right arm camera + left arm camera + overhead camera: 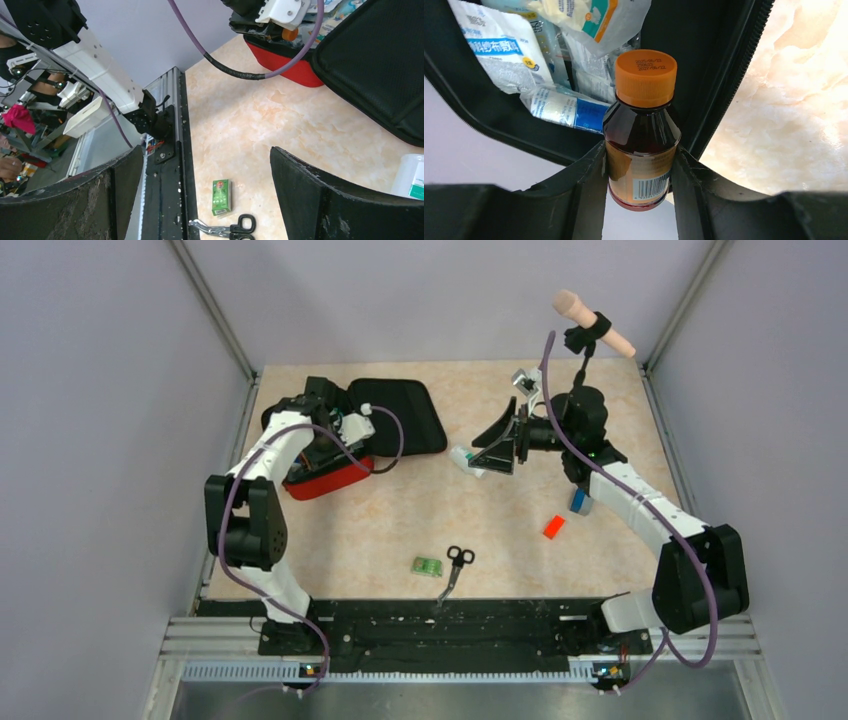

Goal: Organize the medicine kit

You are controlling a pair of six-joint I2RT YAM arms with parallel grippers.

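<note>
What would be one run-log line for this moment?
left fingers: shut on orange-capped brown bottle at open medicine kit | right fingers: open, empty, above table | loose: scissors, green box, red block

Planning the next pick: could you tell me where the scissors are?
Top view: the scissors lie centrally at the table's near edge, just right of the green box.

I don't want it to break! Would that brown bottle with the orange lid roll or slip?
The bottle looks round and smooth, so it would probably roll if laid down. It is dark up to the neck, maybe full, so likely heavy for its size. The left gripper pinches its labelled middle, which may limit slipping.
</note>
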